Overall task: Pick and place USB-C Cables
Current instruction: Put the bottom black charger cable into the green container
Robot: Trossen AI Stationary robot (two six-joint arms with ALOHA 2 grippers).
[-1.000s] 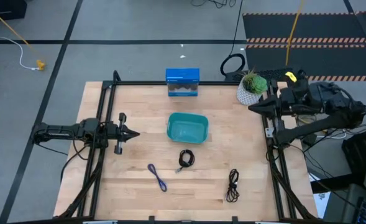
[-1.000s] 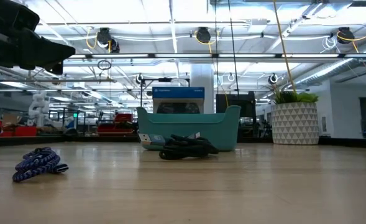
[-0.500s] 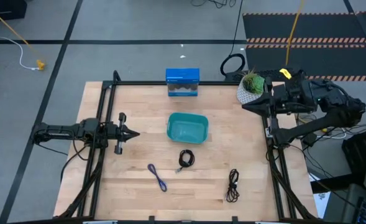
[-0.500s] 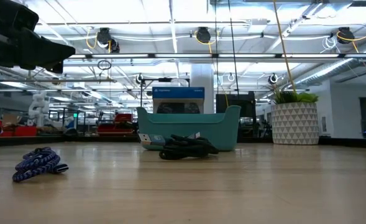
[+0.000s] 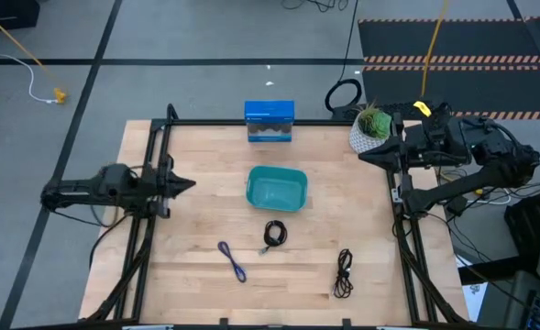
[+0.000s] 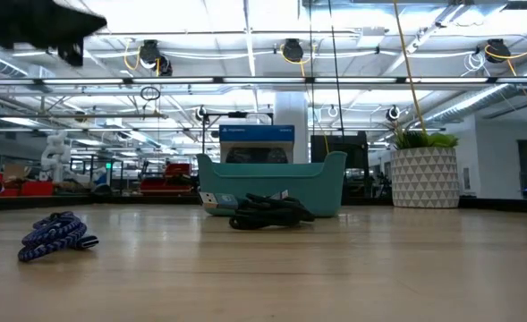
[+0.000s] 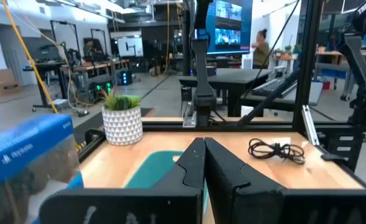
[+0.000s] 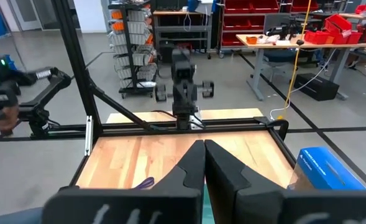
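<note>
Three USB-C cables lie on the wooden table: a coiled black one point(image 5: 274, 235) point(image 6: 267, 213), a blue-purple one point(image 5: 233, 260) point(image 6: 55, 234) and an elongated black one point(image 5: 344, 273) point(image 7: 276, 149). The teal bin point(image 5: 276, 188) point(image 6: 272, 183) stands just beyond the coiled cable. My left gripper point(image 5: 187, 184) point(image 7: 204, 155) hovers shut over the table's left part, pointing at the bin. At the right edge near the plant, my right gripper point(image 5: 366, 158) point(image 8: 204, 155) also hovers shut. Neither is near a cable.
A blue box point(image 5: 270, 121) point(image 8: 325, 168) stands at the far edge. A white plant pot point(image 5: 370, 130) point(image 6: 424, 174) sits at the far right corner. A large black ring-shaped loop point(image 5: 344, 95) lies off the table behind it. A black frame borders the table.
My left arm has risen and drawn back a little toward the table's left edge; in the low view it has climbed almost out of the picture. My right gripper has edged slightly toward the table's left. The cables and the bin have stayed put.
</note>
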